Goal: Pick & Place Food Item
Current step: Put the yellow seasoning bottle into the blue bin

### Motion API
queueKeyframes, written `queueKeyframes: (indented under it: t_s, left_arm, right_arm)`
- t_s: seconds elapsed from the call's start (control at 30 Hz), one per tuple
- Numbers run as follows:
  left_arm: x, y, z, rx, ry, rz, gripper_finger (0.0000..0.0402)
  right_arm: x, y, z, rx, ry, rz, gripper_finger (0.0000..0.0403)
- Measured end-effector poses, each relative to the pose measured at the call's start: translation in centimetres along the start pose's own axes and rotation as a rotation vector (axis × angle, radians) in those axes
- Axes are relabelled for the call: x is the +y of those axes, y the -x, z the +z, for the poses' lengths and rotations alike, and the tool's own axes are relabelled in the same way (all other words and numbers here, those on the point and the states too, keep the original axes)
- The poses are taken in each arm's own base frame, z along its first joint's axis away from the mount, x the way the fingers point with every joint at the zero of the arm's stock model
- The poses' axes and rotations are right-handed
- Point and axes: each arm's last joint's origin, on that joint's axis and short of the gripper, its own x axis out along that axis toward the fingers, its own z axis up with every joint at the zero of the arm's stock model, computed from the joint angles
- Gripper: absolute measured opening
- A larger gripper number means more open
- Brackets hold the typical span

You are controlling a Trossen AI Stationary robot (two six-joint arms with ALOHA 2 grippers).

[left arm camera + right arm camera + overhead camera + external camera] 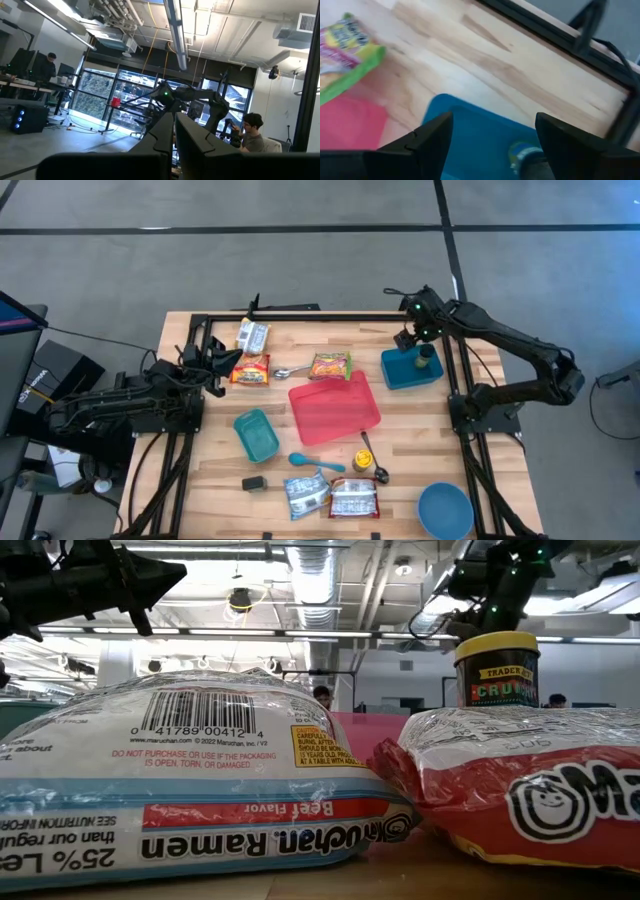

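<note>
Both arms are dark, jointed tubular links trailing black cables. The right arm (520, 345) carries a small green indicator light near its wrist. Gripper fingers are flat, black, angular plates.

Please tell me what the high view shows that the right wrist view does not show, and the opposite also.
Only the high view shows the whole wooden table, the left tool waiting shut at the table's left edge, the round blue bowl, the teal rectangular container and the ramen packets.

Only the right wrist view shows the right tool's open fingers from close by.

Both show the blue square container with a small black-lidded jar inside, the pink tray and the green snack packet.
</note>
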Motion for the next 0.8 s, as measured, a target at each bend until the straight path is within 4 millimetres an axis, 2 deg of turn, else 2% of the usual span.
queueKeyframes:
  t_s: [0.2,0.47,0.8]
  left_arm:
    - [0.0,0.0,0.0,0.0,0.0,0.0,0.0012]
    - [0.0,0.0,0.0,0.0,0.0,0.0,0.0012]
    - [0.0,0.0,0.0,0.0,0.0,0.0,0.0012]
  right_arm:
    - [2.4,0.7,-0.4,-0.012,0.095,0.058,0.0277]
    - [6.3,2.8,-0.9,-0.056,0.219,0.168,0.0277]
    - [11.1,5.2,-3.5,-0.067,0.272,0.327,0.0277]
